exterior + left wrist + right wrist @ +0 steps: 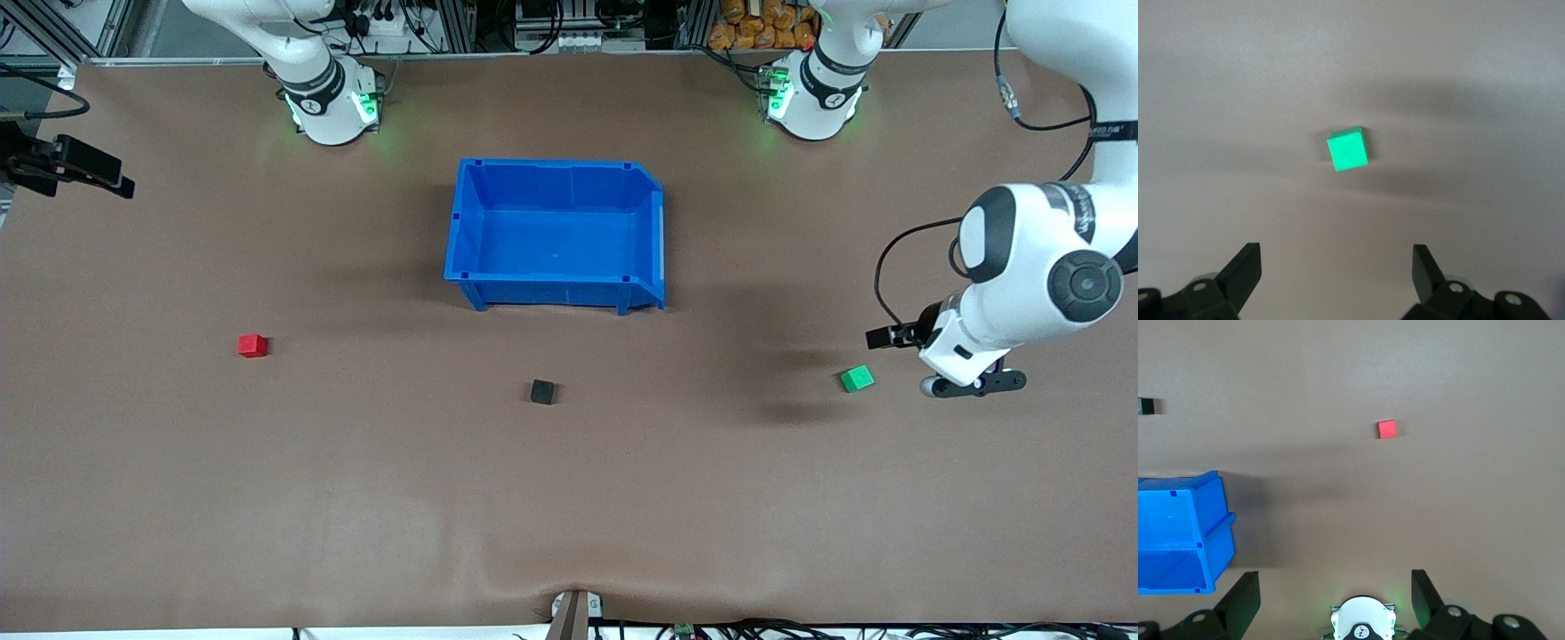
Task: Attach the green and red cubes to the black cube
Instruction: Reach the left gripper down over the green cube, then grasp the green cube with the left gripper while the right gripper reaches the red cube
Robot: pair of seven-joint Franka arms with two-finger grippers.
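Note:
The green cube [857, 379] [1349, 149] lies on the brown table toward the left arm's end. My left gripper [975, 385] [1337, 267] hangs open over the bare table just beside it, nothing between its fingers. The black cube [542, 391] [1146, 405] sits mid-table, nearer the front camera than the blue bin. The red cube [252, 346] [1387, 429] rests toward the right arm's end. All three cubes stand well apart. My right gripper [1335, 587] is open and empty, high over its own arm's base [1363, 620]; the front view shows its fingers at the far left edge.
A large blue bin [556, 164] [1178, 520], empty, stands between the two arm bases and the black cube. My right gripper's black fingers jut in high at the table edge at the right arm's end.

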